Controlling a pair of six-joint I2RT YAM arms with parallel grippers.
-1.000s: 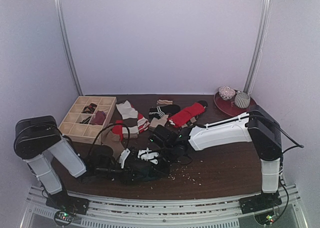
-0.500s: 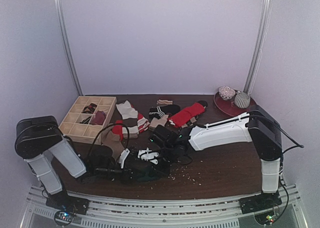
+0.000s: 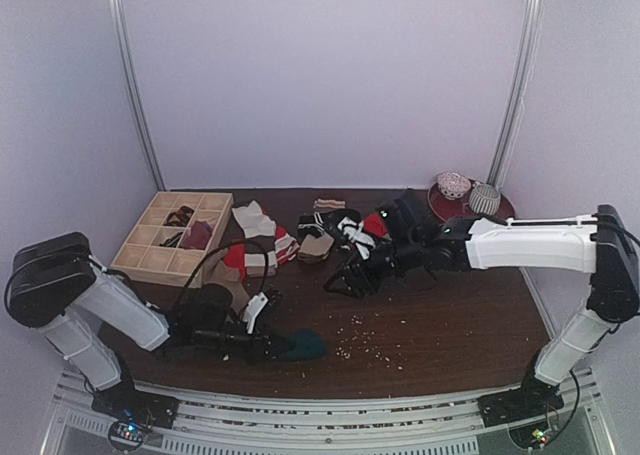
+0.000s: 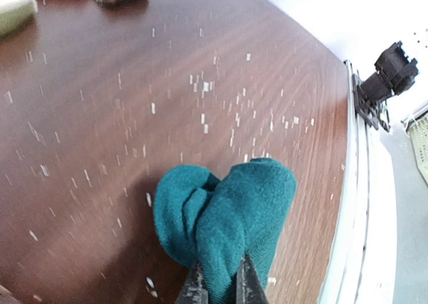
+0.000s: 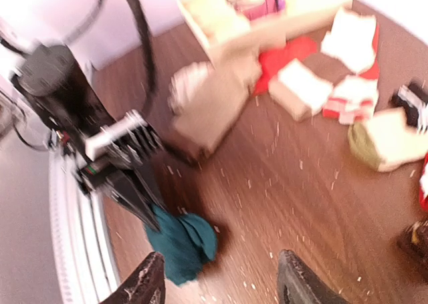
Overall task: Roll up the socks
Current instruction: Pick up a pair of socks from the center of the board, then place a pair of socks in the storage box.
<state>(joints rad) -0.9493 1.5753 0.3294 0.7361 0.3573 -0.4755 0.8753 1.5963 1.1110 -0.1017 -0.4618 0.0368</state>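
Teal fabric, a bunched sock (image 4: pixel 227 210), bulged just ahead of the left gripper (image 4: pixel 218 287), whose almost closed jaws pinched its near end; both wrist views showed that nip. From the right wrist view, the right gripper (image 5: pixel 224 281) gaped wide, holding nothing, the sock well apart from the wooden box (image 3: pixel 150 237).

We count two robot arms, a left arm (image 3: pixel 120 310) and a right arm (image 3: pixel 530 245), at one dark wooden table (image 3: pixel 450 315). There is one teal sock bundle (image 3: pixel 303 345), one wooden divider box (image 3: pixel 175 237), and one red plate (image 3: pixel 450 213) carrying two dishes: a patterned bowl (image 3: pixel 453 184) and a striped cup (image 3: pixel 484 199). The loose socks (image 3: pixel 258 223) overlap too much for us to count.
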